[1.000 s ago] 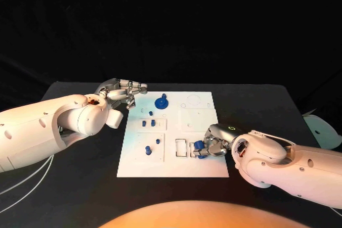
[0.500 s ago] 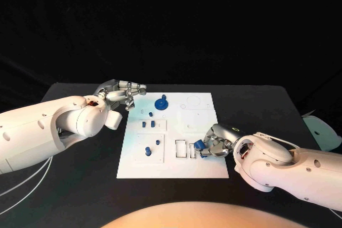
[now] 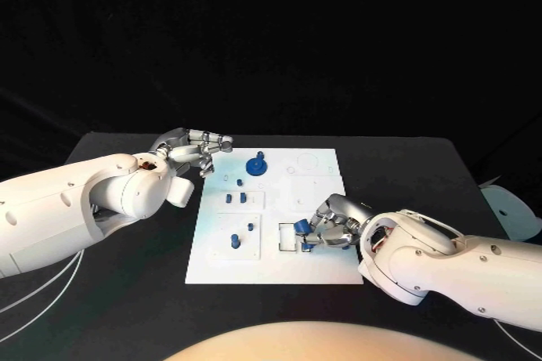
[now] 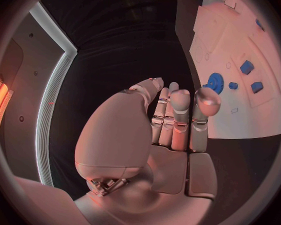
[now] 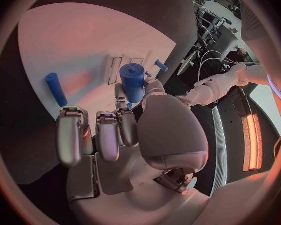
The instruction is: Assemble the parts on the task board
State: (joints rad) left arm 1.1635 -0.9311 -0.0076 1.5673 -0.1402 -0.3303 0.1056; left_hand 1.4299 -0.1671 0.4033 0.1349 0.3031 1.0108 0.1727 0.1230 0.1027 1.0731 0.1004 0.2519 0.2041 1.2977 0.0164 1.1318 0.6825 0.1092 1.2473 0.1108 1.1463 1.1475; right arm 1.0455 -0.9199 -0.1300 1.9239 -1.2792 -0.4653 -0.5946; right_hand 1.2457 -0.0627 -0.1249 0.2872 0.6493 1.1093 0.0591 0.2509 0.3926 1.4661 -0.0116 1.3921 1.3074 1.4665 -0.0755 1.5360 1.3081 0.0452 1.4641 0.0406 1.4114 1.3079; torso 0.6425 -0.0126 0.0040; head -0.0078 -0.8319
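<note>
Right robot hand (image 3: 322, 229) carries a small blue plastic cylinder (image 5: 133, 81) over the white rectangular task board (image 3: 319, 267) on the black bench (image 3: 429, 165).

The right robot hand pinches the cylinder at its lower half, just above the paired rectangular slots (image 3: 289, 237) near the board's near edge. The part looks light, rigid and smooth, so a firm pinch low on its side seems the safest hold. The left robot hand (image 3: 194, 149) hovers beside the board's far left corner, fingers loosely together and holding nothing. The board's recesses hold a blue toothed gear (image 3: 258, 167), two short blue pegs (image 3: 236, 197) and three other blue pegs (image 3: 234, 240).
</note>
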